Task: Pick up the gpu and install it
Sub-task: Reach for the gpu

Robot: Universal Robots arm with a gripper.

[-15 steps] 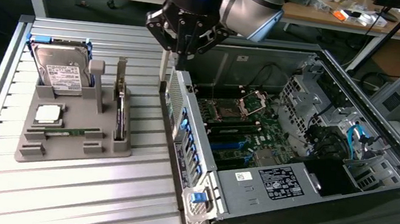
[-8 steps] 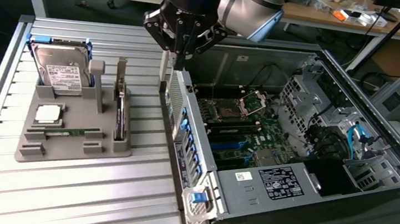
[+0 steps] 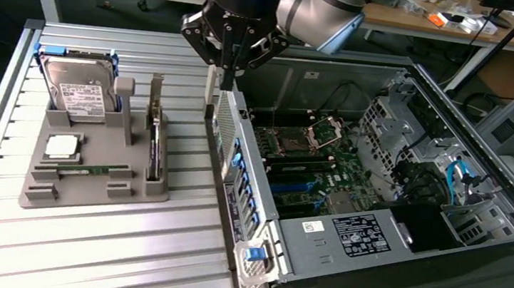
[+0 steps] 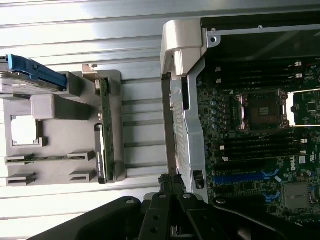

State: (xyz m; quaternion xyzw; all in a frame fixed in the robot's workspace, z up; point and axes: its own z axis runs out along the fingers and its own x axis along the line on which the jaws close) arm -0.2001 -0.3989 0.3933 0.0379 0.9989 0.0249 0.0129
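My claw (image 3: 228, 82) hangs with its fingers pressed together on nothing, right above the rear wall of the open computer case (image 3: 232, 157). I see the gpu (image 3: 154, 146) standing on edge in its slot of the grey tray (image 3: 89, 196), at the exterior view's left of the case and apart from the claw. The hard drive (image 3: 81, 93) is propped in the same tray.

The gpu (image 3: 156, 144) stands edge-on, its face hidden. The frame edge cuts off the arm (image 3: 333, 9).
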